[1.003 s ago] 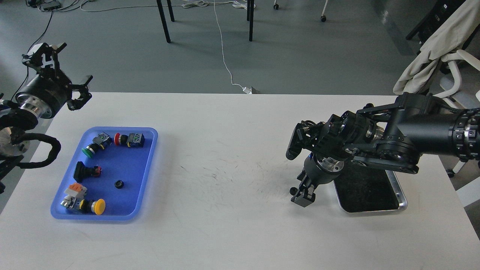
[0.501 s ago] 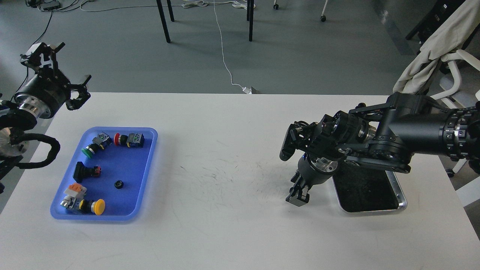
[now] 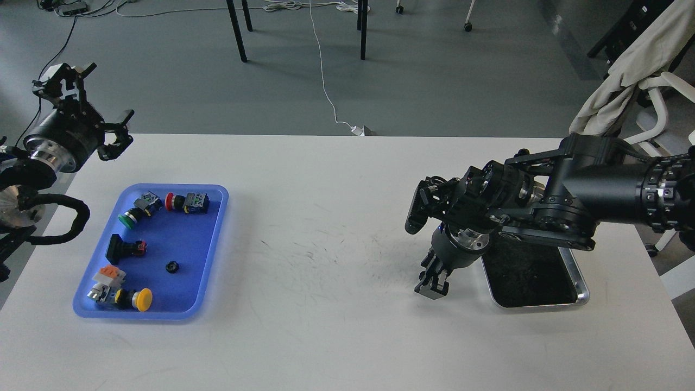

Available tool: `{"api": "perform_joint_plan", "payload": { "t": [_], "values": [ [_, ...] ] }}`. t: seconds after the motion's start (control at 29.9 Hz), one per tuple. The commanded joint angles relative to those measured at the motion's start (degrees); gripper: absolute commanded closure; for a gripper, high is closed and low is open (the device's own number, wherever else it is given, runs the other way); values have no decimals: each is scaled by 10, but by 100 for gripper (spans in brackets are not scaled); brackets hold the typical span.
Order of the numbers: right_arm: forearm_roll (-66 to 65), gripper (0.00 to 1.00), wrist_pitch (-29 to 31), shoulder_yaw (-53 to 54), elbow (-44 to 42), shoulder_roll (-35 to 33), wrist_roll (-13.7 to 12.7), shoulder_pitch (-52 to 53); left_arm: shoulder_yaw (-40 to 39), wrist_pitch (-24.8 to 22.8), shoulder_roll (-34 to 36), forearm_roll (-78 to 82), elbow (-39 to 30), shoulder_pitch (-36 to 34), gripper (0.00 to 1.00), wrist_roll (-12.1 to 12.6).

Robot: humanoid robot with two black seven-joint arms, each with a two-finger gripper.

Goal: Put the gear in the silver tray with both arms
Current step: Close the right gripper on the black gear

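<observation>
At far left, the left end effector (image 3: 103, 133) hangs open and empty above the tabletop (image 3: 326, 217) corner, clear of the blue tray (image 3: 212, 239) where a small black gear (image 3: 172, 266) lies among the switches — likely parked out of the way. Toward the right, the right end effector (image 3: 433, 282) points down just beside the silver tray (image 3: 581, 296); whether it grips anything I cannot tell — too dark.

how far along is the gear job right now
Nothing looks done yet: the silver tray shows no gear in its visible part. The right claw points down at the table just left of it; whether it holds anything, I can't tell. A small black gear sits in the blue tray.
</observation>
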Motion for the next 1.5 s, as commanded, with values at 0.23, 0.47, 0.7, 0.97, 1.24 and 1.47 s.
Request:
{"api": "perform_joint_plan", "payload": {
  "t": [0.23, 0.47, 0.7, 0.97, 1.24, 1.47],
  "values": [
    [-1, 50, 0, 0, 0, 0, 0, 1, 0, -1, 2, -1, 1, 5, 1, 0],
    [-1, 51, 0, -7, 3, 0, 0, 6, 0, -1, 2, -1, 1, 7, 1, 0],
    [0, 51, 0, -27, 5, -2, 0, 20, 0, 0, -1, -1, 1, 7, 1, 0],
    [-1, 56, 0, -28, 3, 0, 0, 15, 0, -1, -2, -1, 5, 8, 2, 0],
    [-2, 62, 0, -28, -1, 3, 0, 12, 0, -1, -2, -1, 5, 8, 2, -13],
    [-2, 65, 0, -28, -1, 12, 0, 12, 0, -3, -1, -1, 8, 11, 1, -14]
  ]
}}
